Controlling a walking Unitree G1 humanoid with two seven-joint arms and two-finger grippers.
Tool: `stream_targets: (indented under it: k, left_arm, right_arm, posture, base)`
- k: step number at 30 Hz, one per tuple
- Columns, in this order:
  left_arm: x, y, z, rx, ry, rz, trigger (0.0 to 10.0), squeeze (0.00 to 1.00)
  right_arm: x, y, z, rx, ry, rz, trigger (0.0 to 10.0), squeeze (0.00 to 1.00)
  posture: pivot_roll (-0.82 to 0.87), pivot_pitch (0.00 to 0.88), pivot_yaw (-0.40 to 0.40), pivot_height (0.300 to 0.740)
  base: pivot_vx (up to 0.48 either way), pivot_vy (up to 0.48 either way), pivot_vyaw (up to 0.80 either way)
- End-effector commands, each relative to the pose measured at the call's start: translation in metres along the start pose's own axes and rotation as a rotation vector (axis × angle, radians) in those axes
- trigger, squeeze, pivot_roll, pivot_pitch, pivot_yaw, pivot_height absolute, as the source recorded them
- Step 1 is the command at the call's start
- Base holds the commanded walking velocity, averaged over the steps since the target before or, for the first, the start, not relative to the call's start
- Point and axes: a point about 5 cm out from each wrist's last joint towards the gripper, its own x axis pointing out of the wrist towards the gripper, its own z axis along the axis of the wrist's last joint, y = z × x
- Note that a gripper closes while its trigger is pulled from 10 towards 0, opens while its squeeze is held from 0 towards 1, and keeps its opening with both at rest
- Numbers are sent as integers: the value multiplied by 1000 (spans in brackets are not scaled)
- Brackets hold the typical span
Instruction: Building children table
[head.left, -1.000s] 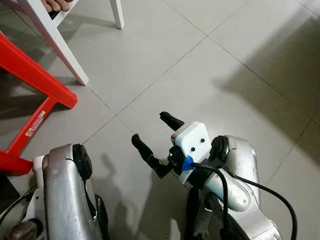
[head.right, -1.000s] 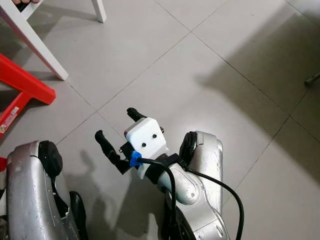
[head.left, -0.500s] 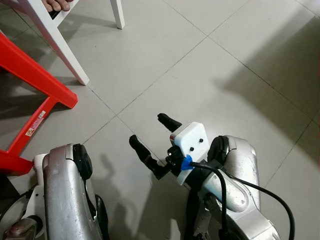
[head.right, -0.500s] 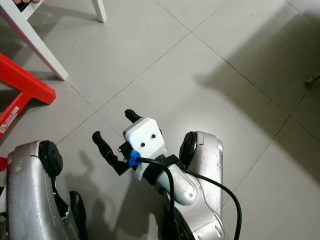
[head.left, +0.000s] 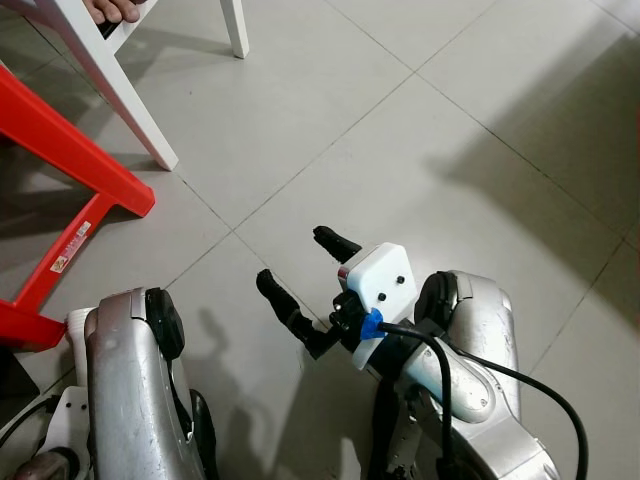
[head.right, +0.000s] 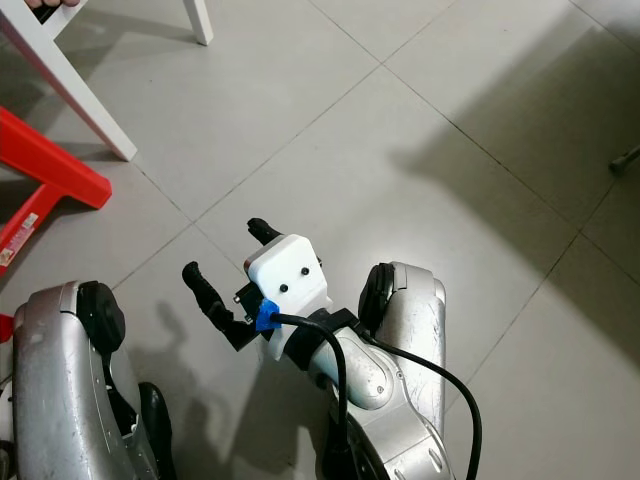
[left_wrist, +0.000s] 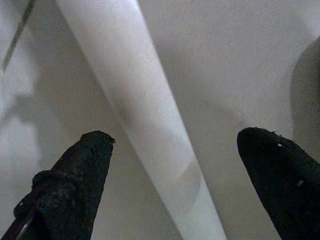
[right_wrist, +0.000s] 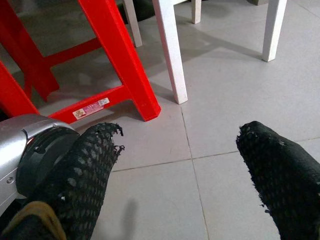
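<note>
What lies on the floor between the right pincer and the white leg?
Only bare grey floor tile lies between the open right pincer and the white leg, as the left eye view shows.

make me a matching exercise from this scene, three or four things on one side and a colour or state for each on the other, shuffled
Column 1:
1. right end effector
2. stool leg
3. table leg
4. clip on the cable

Column 2:
a. red
b. blue
c. open, holding nothing
d. white

Pairs: 1-c, 2-a, 3-d, 4-b
</note>
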Motion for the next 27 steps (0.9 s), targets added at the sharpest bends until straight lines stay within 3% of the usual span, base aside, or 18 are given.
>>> stream_targets:
  k: [1, 12, 27]
  left_arm:
    - [-11, 5, -31, -11, 109, 17, 10000, 0]
    - [-16, 10, -40, -5, 137, 28, 10000, 0]
    - [-10, 6, -27, 1, 101, 9, 10000, 0]
  right_arm:
    - [-3, 7, -3, 24, 17, 32, 10000, 0]
    - [-3, 7, -3, 27, 18, 37, 10000, 0]
    - [-7, 7, -1, 22, 24, 36, 10000, 0]
  posture:
    - [-127, 615, -81, 300]
    - [-124, 620, -82, 300]
    - [-161, 627, -94, 300]
  base:
    - [0, 0, 0]
    - [0, 0, 0]
    - [0, 0, 0]
